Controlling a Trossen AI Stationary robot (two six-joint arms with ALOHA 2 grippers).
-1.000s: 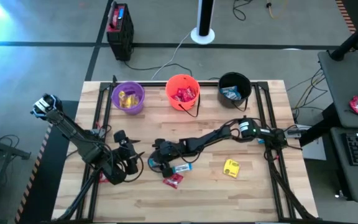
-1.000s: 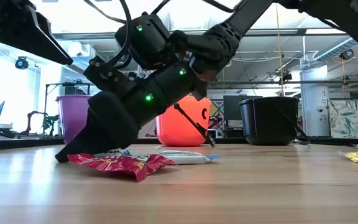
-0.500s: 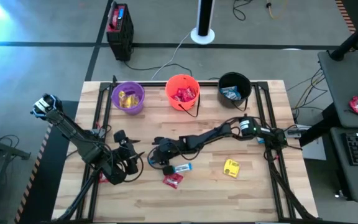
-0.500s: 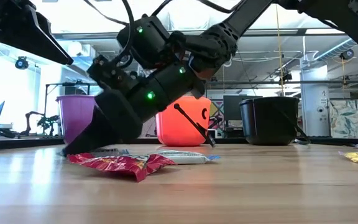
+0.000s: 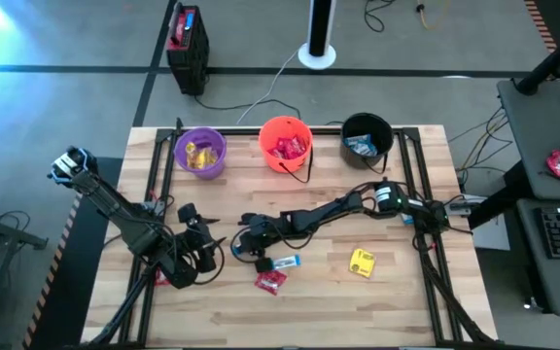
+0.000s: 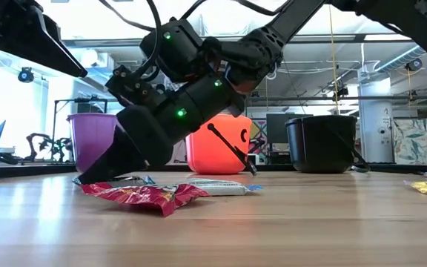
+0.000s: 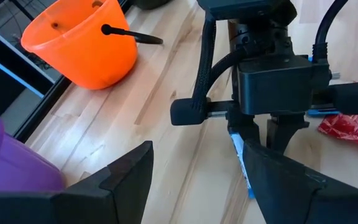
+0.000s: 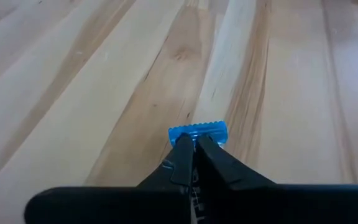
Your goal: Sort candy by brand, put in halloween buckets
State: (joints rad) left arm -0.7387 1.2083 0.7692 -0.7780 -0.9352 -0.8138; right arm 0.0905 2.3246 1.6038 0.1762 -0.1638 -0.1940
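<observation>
Right gripper (image 8: 193, 146): fingers shut empty over a blue-and-white candy (image 8: 197, 132).
Candy: flat on the table (image 5: 397, 301), mid-table, near side of the orange bucket (image 5: 286, 143).
Left gripper (image 5: 205, 251): fingers spread wide, holding nothing, just left of the right gripper.

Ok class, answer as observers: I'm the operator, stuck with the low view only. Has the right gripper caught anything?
Observer: No. The right gripper is shut empty over a small flat wrapped packet.
Operator: Which bucket takes blue?
Observer: The round black plastic bucket already holds blue-and-white packets.
Operator: And the left arm?
Observer: The left gripper waits open, raised over the table, facing the right one.
</observation>
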